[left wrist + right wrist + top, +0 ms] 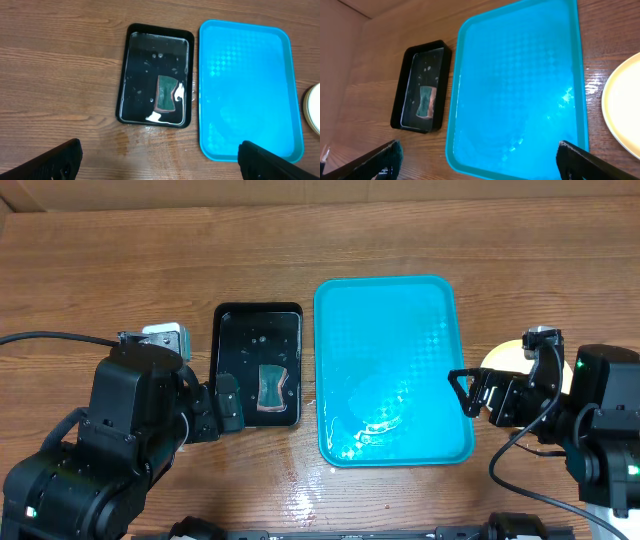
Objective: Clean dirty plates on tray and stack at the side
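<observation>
Large turquoise plastic rectangular tray (390,330) is bare, with wet streaks near its front edge.

Plates: a round pale-yellow face and rim (500,358) show, on the wooden table (100,260) just beside the tray's right edge and partly under the right arm. Number stacked: cannot tell.

Right gripper (466,392) sits at the tray's right rim, jaws wide apart and empty. Left gripper (160,162) also has its jaws apart and holds nothing.

Small black rectangular tray (257,307) holds water and a green-and-red sponge (270,388).

Judgement: stacking step looks complete. The next move calls for drawing the right arm clear without nudging the stack.
</observation>
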Available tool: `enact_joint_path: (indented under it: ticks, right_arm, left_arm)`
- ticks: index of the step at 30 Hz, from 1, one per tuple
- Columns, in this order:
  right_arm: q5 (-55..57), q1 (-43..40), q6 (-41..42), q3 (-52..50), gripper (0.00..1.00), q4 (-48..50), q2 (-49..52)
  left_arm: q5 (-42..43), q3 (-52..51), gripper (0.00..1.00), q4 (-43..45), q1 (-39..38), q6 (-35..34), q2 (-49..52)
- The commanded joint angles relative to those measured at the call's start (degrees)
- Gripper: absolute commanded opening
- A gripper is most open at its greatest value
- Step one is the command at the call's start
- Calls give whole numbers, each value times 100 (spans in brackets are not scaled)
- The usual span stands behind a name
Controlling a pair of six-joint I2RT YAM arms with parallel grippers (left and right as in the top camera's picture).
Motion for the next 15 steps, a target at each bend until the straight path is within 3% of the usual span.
enact_joint_path:
  ticks: [1, 8, 15]
  right_arm:
    - [-4, 37, -48, 129, 100, 17, 85]
    - [236, 221, -68, 120, 100, -236, -7]
    - [826, 221, -70, 96, 100, -63, -901]
  left_arm:
    - [-92, 83, 100, 9, 31, 4, 9]
    - [-92, 83, 100, 9, 31, 4, 9]
    - [-92, 83, 100, 9, 31, 4, 9]
